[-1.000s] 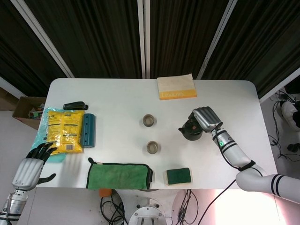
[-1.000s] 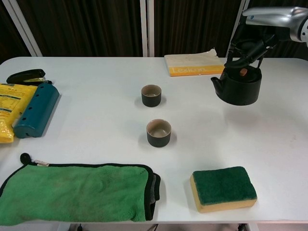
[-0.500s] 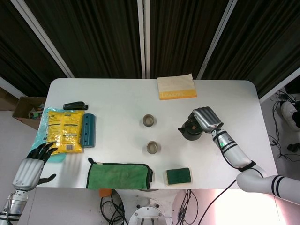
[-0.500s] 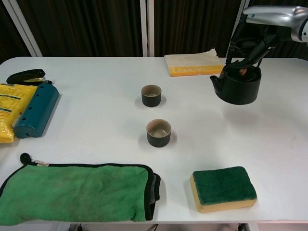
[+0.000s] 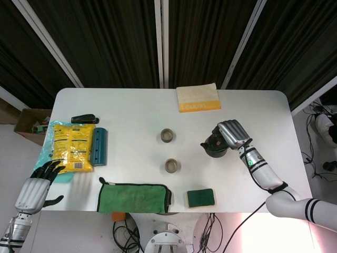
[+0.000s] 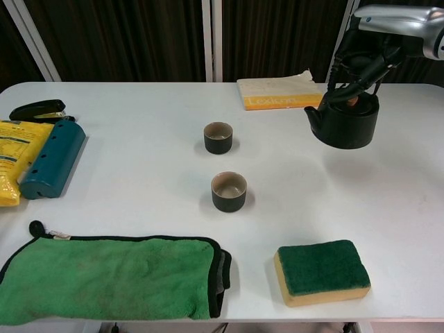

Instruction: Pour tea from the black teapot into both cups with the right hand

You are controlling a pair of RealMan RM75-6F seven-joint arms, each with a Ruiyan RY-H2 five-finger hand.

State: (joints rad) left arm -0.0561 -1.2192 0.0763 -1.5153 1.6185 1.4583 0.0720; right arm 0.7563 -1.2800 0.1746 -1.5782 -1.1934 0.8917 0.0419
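Observation:
The black teapot (image 5: 214,146) (image 6: 345,122) hangs just above the table at the right, spout pointing left toward the cups. My right hand (image 5: 233,134) (image 6: 372,47) grips its handle from above, fingers curled around it. Two small dark cups stand in the middle: the far cup (image 5: 167,135) (image 6: 218,137) and the near cup (image 5: 172,166) (image 6: 229,191), both upright and to the left of the teapot. My left hand (image 5: 34,187) hangs off the table's front left corner, fingers apart, holding nothing; the chest view does not show it.
A yellow-edged book (image 5: 198,98) (image 6: 280,91) lies behind the teapot. A green sponge (image 5: 200,197) (image 6: 322,271) and a green cloth (image 5: 134,198) (image 6: 111,277) lie along the front edge. A blue case (image 5: 98,147), yellow bag (image 5: 71,145) and black stapler (image 5: 84,118) sit at the left.
The right hand has kept the teapot slightly off the table, in the same place. The left hand and both cups have not moved.

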